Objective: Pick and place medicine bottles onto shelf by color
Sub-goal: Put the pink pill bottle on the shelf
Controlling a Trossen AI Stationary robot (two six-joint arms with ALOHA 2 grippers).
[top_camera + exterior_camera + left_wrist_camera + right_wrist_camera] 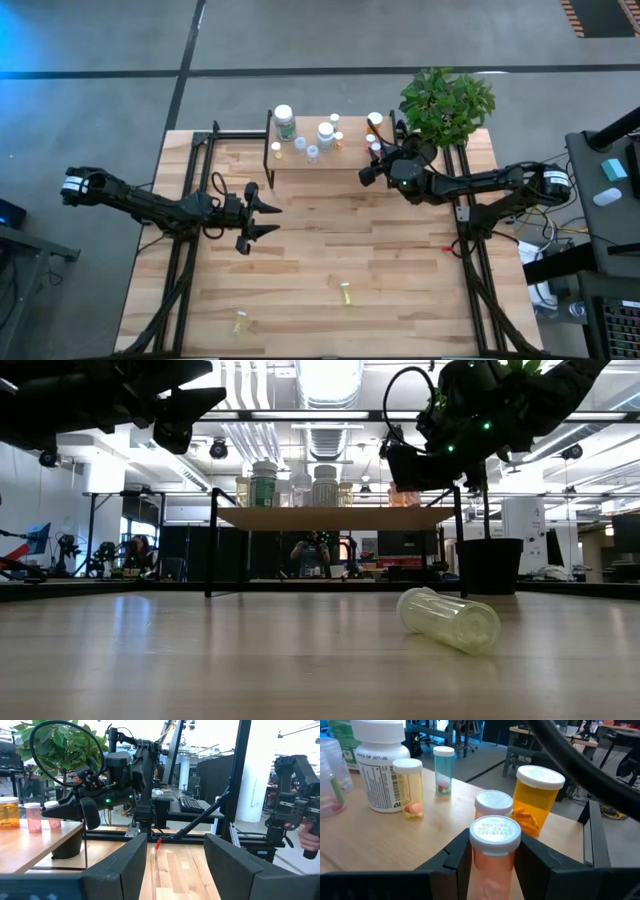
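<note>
Left fingers apart, right fingers clamped

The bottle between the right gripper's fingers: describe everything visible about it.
The pink-orange bottle is a small translucent plastic cylinder with a white ribbed cap bearing embossed lettering. It stands upright, clamped on both sides by the right gripper over the right end of the shelf. Whether its base touches the board is hidden. Just beyond it stand a similar white-capped bottle and a wider orange bottle.
</note>
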